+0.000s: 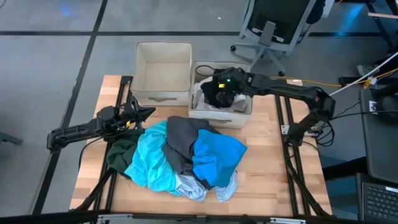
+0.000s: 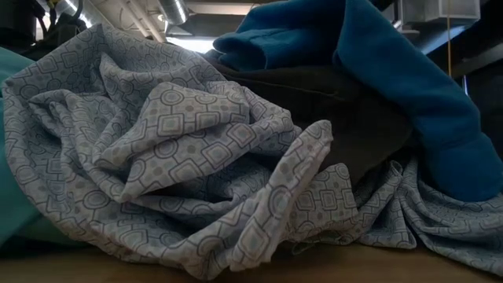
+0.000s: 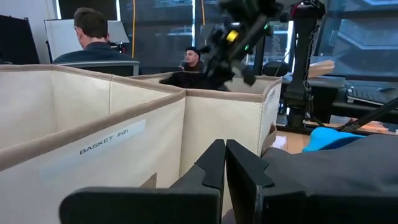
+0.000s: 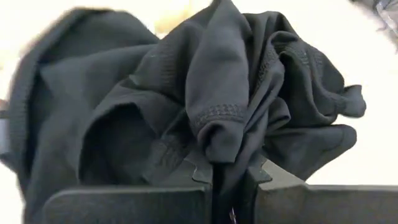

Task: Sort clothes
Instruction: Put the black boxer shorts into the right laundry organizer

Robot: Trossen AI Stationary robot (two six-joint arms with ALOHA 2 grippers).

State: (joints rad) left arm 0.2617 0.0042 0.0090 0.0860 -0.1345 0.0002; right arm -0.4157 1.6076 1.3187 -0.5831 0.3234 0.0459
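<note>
A pile of clothes lies mid-table: turquoise, dark grey, bright blue, dark green and a pale patterned blue-grey garment. My right gripper is over the right beige box, shut on a black garment. White cloth lies in that box. My left gripper is shut and empty at the pile's left, near the left beige box. My right gripper pinches a bunched fold of the black garment between its two fingers. The rest of the garment hangs crumpled beyond the fingers, over the right box. How many layers are held cannot be told.
The two beige boxes stand side by side at the table's far edge; the left one is labelled "BASKET 2(2)". People sit at desks in the room behind. An office chair stands beyond the table.
</note>
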